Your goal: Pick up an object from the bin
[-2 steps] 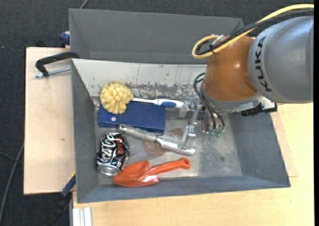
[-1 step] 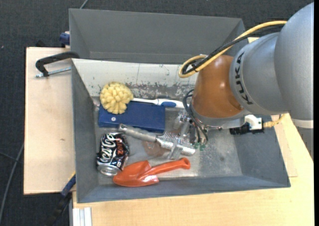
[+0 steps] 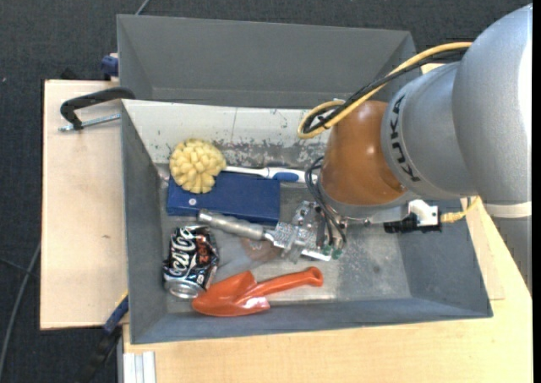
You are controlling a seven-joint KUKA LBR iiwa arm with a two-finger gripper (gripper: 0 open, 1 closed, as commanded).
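While the gripper hung low in the bin, open or closed impossible to tell, the blue box beyond it looked rigid but broad; the orange scoop just nearside seemed light, best taken by its stiff handle; the grey rod alongside looked heavier, probably slippery.

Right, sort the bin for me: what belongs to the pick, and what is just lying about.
In the job: gripper; grey metal rod, nearest to it at mid-bin.
Lying about: orange scoop, crushed black can, blue block, yellow knobbly ball.
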